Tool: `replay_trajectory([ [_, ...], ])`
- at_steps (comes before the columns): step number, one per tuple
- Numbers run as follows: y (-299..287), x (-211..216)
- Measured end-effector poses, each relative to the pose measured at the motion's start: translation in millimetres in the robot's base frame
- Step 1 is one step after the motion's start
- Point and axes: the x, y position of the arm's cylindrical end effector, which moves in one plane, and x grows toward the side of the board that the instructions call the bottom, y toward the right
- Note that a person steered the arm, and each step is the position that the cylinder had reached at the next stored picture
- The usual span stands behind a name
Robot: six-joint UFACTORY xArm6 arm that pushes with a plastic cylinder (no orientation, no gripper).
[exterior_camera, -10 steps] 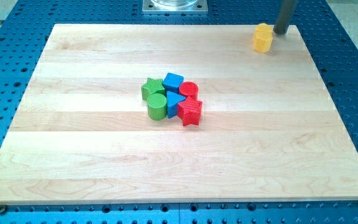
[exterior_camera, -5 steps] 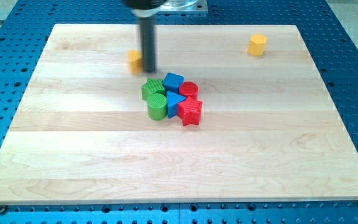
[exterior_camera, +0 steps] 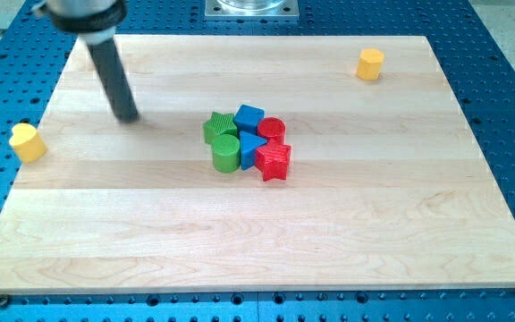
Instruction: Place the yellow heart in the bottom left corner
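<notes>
The yellow heart point(exterior_camera: 27, 142) sits at the board's left edge, about mid-height, partly over the blue perforated table. My tip point(exterior_camera: 128, 117) rests on the board to the right of the heart and a little above it, well apart from it. A second yellow block, hexagonal point(exterior_camera: 370, 64), stands near the view's top right corner of the board.
A tight cluster lies at the board's centre: a green star point(exterior_camera: 218, 126), a green cylinder point(exterior_camera: 226, 154), a blue cube point(exterior_camera: 249, 117), a blue triangle point(exterior_camera: 252, 148), a red cylinder point(exterior_camera: 272, 130) and a red star point(exterior_camera: 274, 162). The wooden board point(exterior_camera: 257, 241) lies on a blue perforated table.
The yellow heart has slid from the upper middle of the board to its left edge. My tip has moved left from beside the cluster. The cluster and the other yellow block stayed put.
</notes>
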Motion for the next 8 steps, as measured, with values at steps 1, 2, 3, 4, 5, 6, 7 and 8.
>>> replay_trajectory([
  [1,-92.3,-21.3],
  [2,-121.7,-3.8],
  [3,-121.7,-3.8],
  [4,-121.8,19.1],
  [5,-121.6,28.2],
  [6,-121.3,81.6],
  [7,-117.0,124.5],
  [8,-107.8,172.5],
])
